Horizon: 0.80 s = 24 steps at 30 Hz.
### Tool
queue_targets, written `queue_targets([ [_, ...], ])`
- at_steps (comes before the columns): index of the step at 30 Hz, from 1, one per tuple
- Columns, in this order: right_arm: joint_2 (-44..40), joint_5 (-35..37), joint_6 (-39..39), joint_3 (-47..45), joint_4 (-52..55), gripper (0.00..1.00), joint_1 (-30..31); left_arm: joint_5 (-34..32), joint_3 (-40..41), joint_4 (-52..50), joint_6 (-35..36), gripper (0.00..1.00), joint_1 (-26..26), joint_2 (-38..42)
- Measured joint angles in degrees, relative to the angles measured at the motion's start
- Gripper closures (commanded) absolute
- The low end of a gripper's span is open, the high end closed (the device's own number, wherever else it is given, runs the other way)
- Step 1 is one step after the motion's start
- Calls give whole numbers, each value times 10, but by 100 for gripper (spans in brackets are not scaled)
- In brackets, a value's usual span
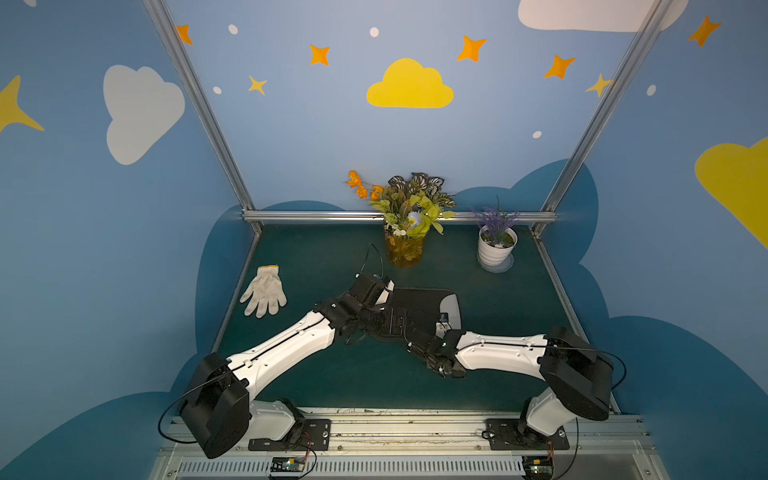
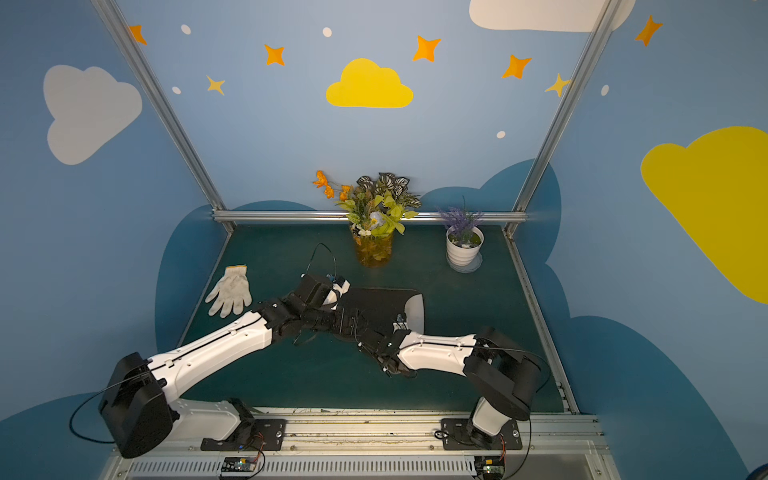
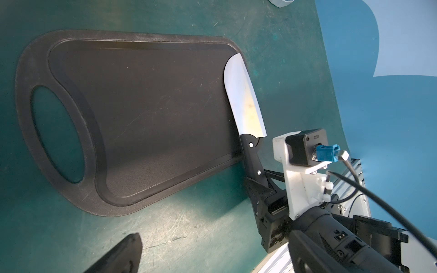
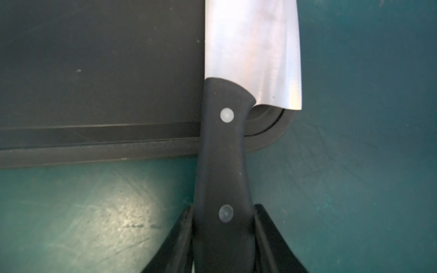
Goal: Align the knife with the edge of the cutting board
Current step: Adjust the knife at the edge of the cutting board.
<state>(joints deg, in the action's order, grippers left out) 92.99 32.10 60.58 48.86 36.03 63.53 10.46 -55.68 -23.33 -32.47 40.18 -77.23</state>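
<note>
Broadly, the green bench (image 1: 332,374) fills the floor of the blue booth, and both arms reach over its middle. On it the black cutting board (image 3: 153,113) lies flat, with its oval handle slot at the end toward the left arm. At the back of the bench stands a vase of flowers (image 1: 405,249), and to the right of it a small white pot (image 1: 496,247) with a purple plant; both are well apart from the board. A white glove (image 1: 264,291) lies near the left border of the bench.

The knife (image 3: 244,99) lies flat on the end of the board opposite to the slot. Its blade runs along this short edge and covers the rim there. Its black handle goes out past the long side, above the bench.

The right end effector (image 4: 224,212) is clenched on the far part of this handle, one finger at each side. The left end effector (image 1: 397,326) hangs above the near side of the board. It is released, because both fingers show (image 3: 123,253), wide apart.
</note>
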Motion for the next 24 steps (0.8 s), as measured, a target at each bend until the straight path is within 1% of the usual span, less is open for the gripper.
queue_targets([
  [18, 0, 3, 11, -14, -12, 64, -2, -2, 0, 0, -2, 0, 0, 0],
  [24, -2, 3, 8, -21, -21, 62, -3, -2, 0, 0, -2, 0, 0, 0],
])
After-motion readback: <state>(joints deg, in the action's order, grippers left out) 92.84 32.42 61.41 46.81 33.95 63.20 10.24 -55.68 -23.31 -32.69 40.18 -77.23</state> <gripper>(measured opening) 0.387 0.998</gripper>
